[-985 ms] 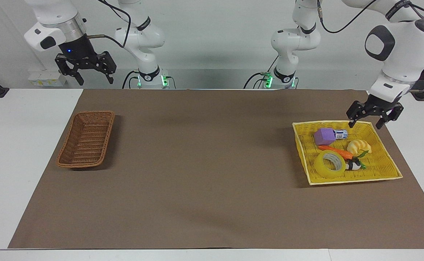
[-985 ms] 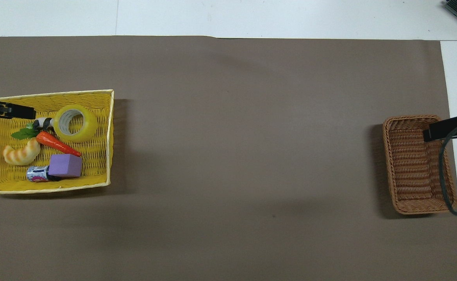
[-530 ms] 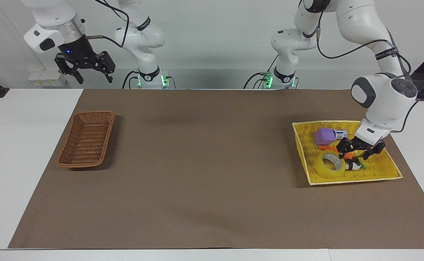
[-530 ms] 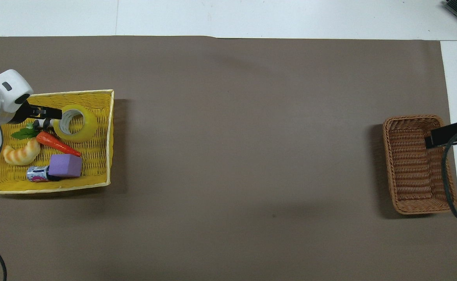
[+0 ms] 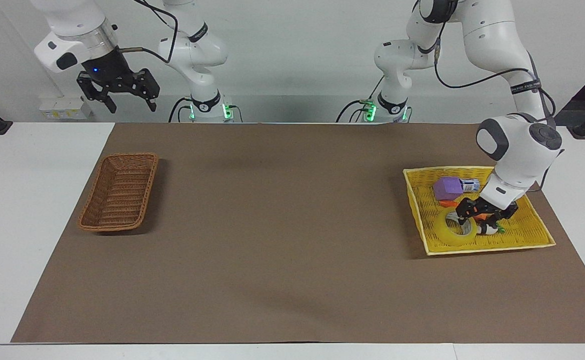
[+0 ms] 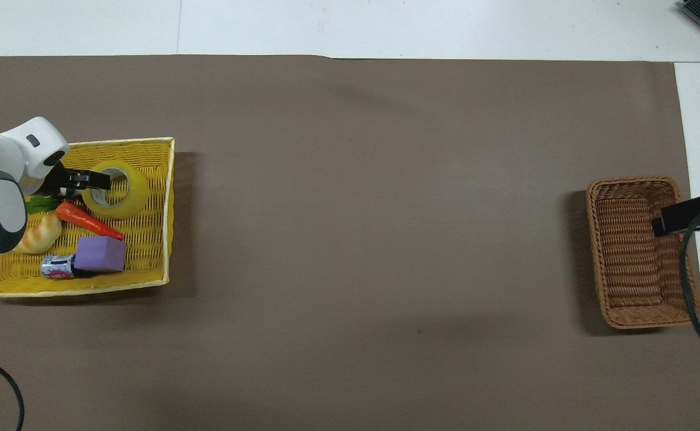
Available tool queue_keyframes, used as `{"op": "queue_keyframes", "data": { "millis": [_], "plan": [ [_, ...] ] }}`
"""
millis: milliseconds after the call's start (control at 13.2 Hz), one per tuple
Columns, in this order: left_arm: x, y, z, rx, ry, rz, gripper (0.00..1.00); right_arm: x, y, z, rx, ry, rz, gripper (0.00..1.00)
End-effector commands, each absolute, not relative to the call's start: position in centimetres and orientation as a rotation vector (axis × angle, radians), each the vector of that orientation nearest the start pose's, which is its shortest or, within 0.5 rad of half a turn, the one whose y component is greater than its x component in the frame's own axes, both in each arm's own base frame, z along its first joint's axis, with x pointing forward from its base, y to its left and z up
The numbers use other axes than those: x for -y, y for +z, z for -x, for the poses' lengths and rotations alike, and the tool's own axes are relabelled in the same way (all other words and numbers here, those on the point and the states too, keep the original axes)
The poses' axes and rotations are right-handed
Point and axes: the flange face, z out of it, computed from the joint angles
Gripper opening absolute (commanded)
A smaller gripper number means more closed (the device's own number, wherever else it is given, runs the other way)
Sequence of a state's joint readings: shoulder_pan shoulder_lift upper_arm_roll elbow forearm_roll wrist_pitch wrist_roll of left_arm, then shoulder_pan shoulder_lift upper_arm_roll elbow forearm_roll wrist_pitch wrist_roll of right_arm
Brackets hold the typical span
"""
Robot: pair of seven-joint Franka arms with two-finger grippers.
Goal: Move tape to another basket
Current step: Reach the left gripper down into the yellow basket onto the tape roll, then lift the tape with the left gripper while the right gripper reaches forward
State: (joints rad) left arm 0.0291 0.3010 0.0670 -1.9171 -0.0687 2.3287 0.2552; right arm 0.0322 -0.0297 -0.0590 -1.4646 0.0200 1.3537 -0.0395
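The tape (image 5: pixel 446 235) (image 6: pixel 133 193), a yellow roll with a whitish core, lies in the yellow basket (image 5: pixel 487 248) (image 6: pixel 69 290) at the left arm's end of the table. My left gripper (image 5: pixel 475 217) (image 6: pixel 84 182) is down in that basket, open. One finger reaches into the roll's core and the other stands outside its wall. The brown wicker basket (image 5: pixel 120 192) (image 6: pixel 631 251) sits at the right arm's end. My right gripper (image 5: pixel 117 97) (image 6: pixel 679 216) waits open, high over that basket's edge.
The yellow basket also holds a purple block (image 5: pixel 446 187) (image 6: pixel 100 254), an orange carrot (image 6: pixel 90 220), a croissant toy (image 6: pixel 36 237) and a small can (image 6: pixel 57 267). A brown mat (image 5: pixel 282 225) covers the table between the baskets. My left arm's black cable (image 6: pixel 3 383) hangs above the mat's near corner.
My left gripper dropped from above the yellow basket's near rim down to the tape, one finger entering its core. The right gripper stayed almost in place.
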Motion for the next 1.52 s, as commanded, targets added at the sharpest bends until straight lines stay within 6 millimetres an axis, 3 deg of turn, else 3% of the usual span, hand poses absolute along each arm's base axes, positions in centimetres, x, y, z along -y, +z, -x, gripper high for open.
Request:
{"op": "queue_keyframes", "data": {
  "millis": [0, 152, 303, 606, 833, 1061, 1212, 1439],
  "plan": [
    [-6.2, 32.8, -61.2, -0.167, -0.156, 3.16, 0.61, 1.4, 66.8, -50.7, 0.011, 0.147, 3.091, 1.0],
    [-5.8, 32.8, -61.3, -0.166, -0.156, 3.162, 0.36, 1.4, 66.5, -50.0, 0.01, 0.148, 3.094, 1.0],
    [-5.8, 32.8, -61.3, -0.173, -0.149, 3.163, 0.0, 1.5, 65.9, -49.5, 0.011, 0.167, 3.096, 1.0],
    [-5.5, 34.0, -61.8, -0.196, -0.17, 3.159, 0.0, 1.2, 63.3, -49.2, 0.015, 0.184, 3.097, 1.0],
    [-4.4, 37.8, -63.0, -0.213, -0.201, 3.163, 0.0, 0.6, 60.9, -48.6, 0.036, 0.172, 3.091, 1.0],
    [-3.4, 42.5, -62.1, -0.238, -0.255, 3.163, 0.0, 0.3, 58.9, -48.1, 0.08, 0.145, 3.088, 1.0],
    [-0.3, 44.1, -61.3, -0.305, -0.229, 3.172, 0.0, 0.0, 57.9, -48.0, 0.062, 0.16, 3.085, 1.0],
    [5.6, 44.6, -60.6, -0.227, -0.225, 3.196, 0.0, 0.0, 56.0, -48.1, 0.027, 0.081, 3.003, 1.0]
  ]
}}
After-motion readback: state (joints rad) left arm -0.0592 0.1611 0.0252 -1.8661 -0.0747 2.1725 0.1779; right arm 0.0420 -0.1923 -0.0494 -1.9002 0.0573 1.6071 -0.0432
